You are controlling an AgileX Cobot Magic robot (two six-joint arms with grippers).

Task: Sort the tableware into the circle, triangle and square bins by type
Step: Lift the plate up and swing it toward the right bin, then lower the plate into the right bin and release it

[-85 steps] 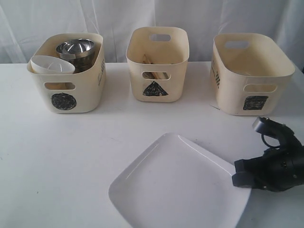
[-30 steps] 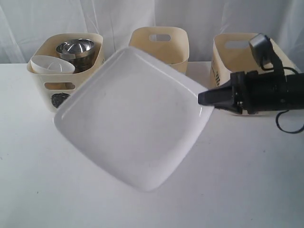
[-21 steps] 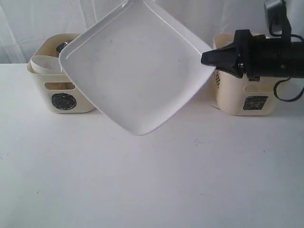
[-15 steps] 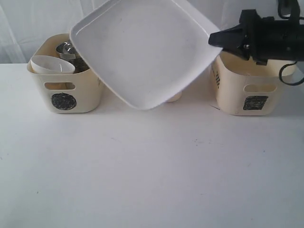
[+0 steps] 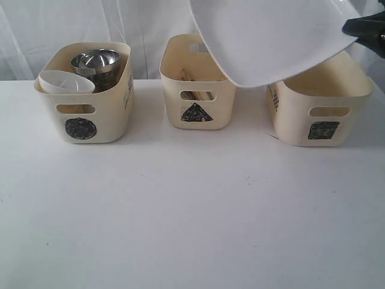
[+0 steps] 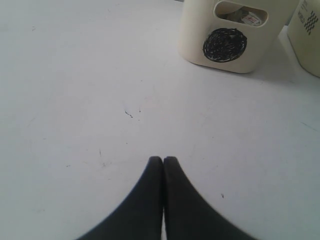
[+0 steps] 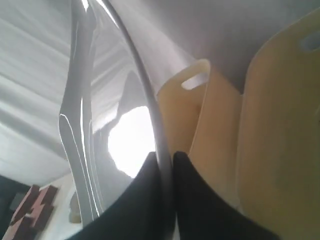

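Well, the right end effector (image 7: 166,161) is pinched on the rim of the one white plate (image 5: 271,36), tilted high above the triangle bin (image 5: 174,96) and square bin (image 5: 328,108). Such a thin edge grip could slip, or a corner could snag a bin wall. Left end effector (image 6: 163,162): closed, empty, over the counter (image 5: 180,211). Three bins; one white bowl (image 5: 63,81) sits in the circle bin (image 5: 108,117).

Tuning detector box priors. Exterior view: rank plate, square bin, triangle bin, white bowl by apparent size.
1. plate, even cropped by the frame; it is up in the air, so nearness may inflate it.
2. square bin, part hidden behind the plate.
3. triangle bin, narrower-looking.
4. white bowl.
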